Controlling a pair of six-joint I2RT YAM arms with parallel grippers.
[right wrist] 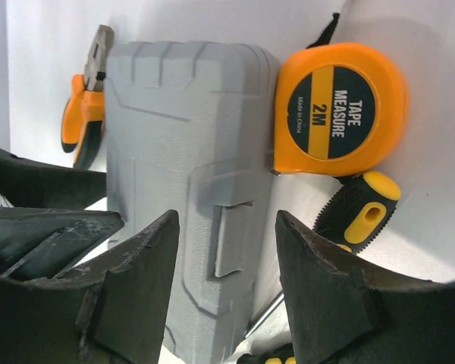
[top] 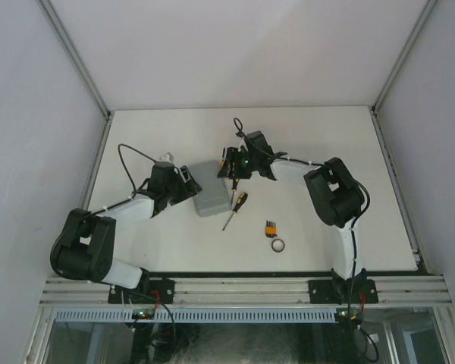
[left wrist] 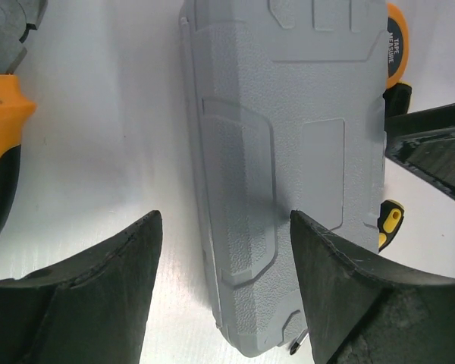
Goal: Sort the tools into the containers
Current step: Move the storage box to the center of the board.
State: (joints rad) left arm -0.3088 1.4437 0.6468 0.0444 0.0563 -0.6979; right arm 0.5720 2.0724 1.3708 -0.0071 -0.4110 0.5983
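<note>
The grey tool case point(top: 211, 196) lies closed mid-table. My left gripper point(left wrist: 226, 220) is open, its jaws straddling the case's left edge point(left wrist: 288, 152) without touching it. Opposite, my right gripper point(right wrist: 226, 220) is open too, one jaw over the lid and one beyond the edge, with the case latch point(right wrist: 231, 239) between them. A round orange tape measure point(right wrist: 337, 110) rests against the case, a screwdriver handle point(right wrist: 360, 212) below it. Orange-handled pliers point(right wrist: 87, 114) lie on the case's other side. A second screwdriver point(top: 235, 208), the bit set point(top: 270, 226) and a small ring point(top: 278, 245) lie nearer the front.
The white table point(top: 326, 152) is walled by grey panels on three sides. The two grippers face each other closely across the case, and the right gripper's finger point(left wrist: 432, 148) shows in the left wrist view.
</note>
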